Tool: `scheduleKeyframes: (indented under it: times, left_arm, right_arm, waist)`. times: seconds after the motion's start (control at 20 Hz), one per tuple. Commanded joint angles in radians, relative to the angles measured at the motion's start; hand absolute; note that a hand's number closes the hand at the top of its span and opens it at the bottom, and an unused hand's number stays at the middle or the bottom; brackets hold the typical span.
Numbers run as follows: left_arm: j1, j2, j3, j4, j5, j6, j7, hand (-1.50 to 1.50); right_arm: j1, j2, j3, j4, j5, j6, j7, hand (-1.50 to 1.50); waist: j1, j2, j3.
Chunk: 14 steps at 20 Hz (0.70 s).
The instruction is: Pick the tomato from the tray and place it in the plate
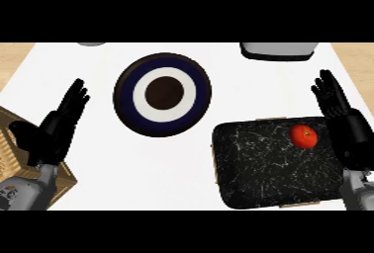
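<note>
Grey forearms come in from the near edge on both sides, each ending in a black hand that holds nothing. Between them, toward the right, the tomato (304, 136) sits on the tray (270, 173), close to its far right corner; it is red with a small dark stem spot on top. That tray is a black slab veined with white, lying at a slight angle on the white worktop (95, 168). Just beside the tomato, along the tray's right edge, stands the right hand (340, 114), its fingers straight, slightly spread and pointing away from me, not touching the fruit. Farther off, to the left and beyond the tray, the plate (162, 94) lies well apart from it, with a dark rim, a navy band, a white ring and a dark brown centre. At the left side the left hand (53, 131) is likewise flat and relaxed, fingers straight and thumb out, over the corner of a wooden box (13, 148). Along the far edge a pale grey object (279, 50) shows at the right, with a smaller grey thing (91, 44) at the left, both cut off.
</note>
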State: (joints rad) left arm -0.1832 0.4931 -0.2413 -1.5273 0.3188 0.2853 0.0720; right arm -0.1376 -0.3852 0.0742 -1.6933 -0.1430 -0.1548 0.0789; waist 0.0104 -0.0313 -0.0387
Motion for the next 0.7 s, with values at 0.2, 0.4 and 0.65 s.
scheduleKeyframes:
  times: [0.2,0.4,0.65]
  left_arm:
    - [-0.123,0.050,0.053,-0.047,-0.025,-0.069,-0.055,0.00]
    - [-0.126,0.032,0.024,-0.048,-0.019,-0.078,-0.046,0.00]
    - [-0.151,0.036,0.047,-0.024,-0.012,-0.095,-0.034,0.00]
  right_arm:
    - [-0.331,0.124,0.089,0.253,0.079,-0.011,-0.033,1.50]
    - [-0.230,-0.188,0.208,0.351,0.504,-0.062,0.154,1.50]
    - [-0.217,0.239,0.128,0.470,0.461,-0.488,0.029,-1.50]
  waist:
    - [0.044,0.043,0.039]
    - [0.046,0.054,0.023]
    - [0.011,0.042,0.041]
